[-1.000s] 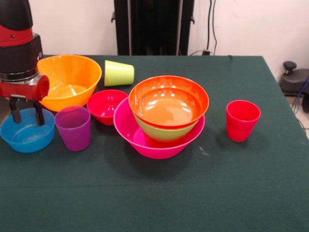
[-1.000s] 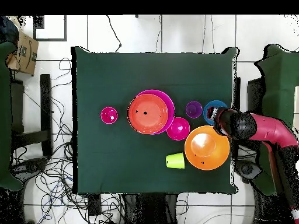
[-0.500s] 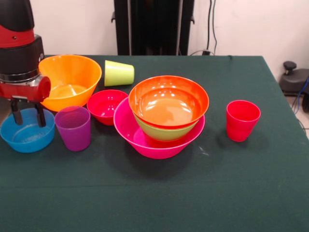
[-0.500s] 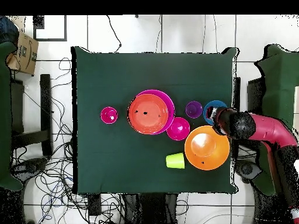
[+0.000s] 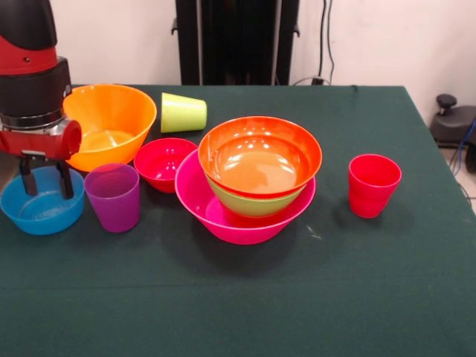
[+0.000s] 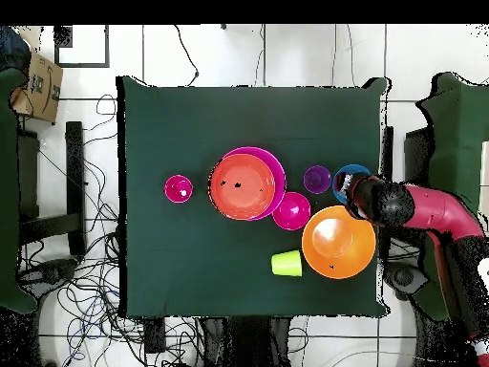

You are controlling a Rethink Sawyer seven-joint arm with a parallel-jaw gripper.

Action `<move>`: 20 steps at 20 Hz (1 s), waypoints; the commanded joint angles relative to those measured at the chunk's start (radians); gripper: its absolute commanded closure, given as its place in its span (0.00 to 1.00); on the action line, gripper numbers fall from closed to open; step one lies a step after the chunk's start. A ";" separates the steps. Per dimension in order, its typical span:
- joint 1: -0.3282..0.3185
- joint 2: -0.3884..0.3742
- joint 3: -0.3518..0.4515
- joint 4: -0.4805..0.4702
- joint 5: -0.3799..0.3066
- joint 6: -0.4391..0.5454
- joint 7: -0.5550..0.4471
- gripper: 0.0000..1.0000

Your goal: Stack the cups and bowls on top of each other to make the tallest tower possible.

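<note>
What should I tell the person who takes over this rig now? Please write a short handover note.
End effector: open, holding nothing, fingers down over the blue bowl.
Tower: pink bowl at the bottom, green bowl and orange-red bowl nested inside.
Loose: yellow-orange bowl, small red bowl, purple cup and red cup upright, lime cup on its side.
Done: three bowls stacked.
Left: all other bowls and cups.
</note>
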 commanded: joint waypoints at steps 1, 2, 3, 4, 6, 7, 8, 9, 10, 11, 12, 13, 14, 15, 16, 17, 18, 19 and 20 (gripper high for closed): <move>0.061 0.048 -0.054 0.045 -0.050 -0.067 -0.024 0.00; 0.062 0.052 -0.056 0.043 -0.051 -0.070 -0.023 0.00; 0.061 0.060 -0.056 0.041 -0.050 -0.075 -0.024 0.00; 0.061 0.065 -0.057 0.040 -0.050 -0.080 -0.024 0.00; 0.063 0.069 -0.060 0.039 -0.050 -0.087 -0.024 0.00; 0.064 0.069 -0.061 0.040 -0.049 -0.089 -0.023 0.00; 0.066 0.066 -0.062 0.041 -0.048 -0.091 -0.022 0.00; 0.068 0.064 -0.064 0.043 -0.047 -0.093 -0.021 0.00; 0.071 0.061 -0.067 0.045 -0.047 -0.095 -0.017 0.00; 0.072 0.063 -0.068 0.044 -0.047 -0.098 -0.015 0.00; 0.074 0.064 -0.070 0.044 -0.046 -0.101 -0.014 0.00; 0.074 0.067 -0.071 0.043 -0.046 -0.104 -0.013 0.00; 0.075 0.069 -0.074 0.043 -0.047 -0.107 -0.011 0.00; 0.073 0.075 -0.074 0.039 -0.046 -0.108 -0.014 0.00; 0.073 0.077 -0.075 0.038 -0.047 -0.109 -0.015 0.00; 0.072 0.085 -0.077 0.033 -0.048 -0.109 -0.020 0.00; 0.072 0.087 -0.080 0.031 -0.049 -0.110 -0.020 0.00; 0.072 0.092 -0.084 0.028 -0.050 -0.107 -0.022 0.00; 0.072 0.096 -0.087 0.028 -0.051 -0.109 -0.022 0.00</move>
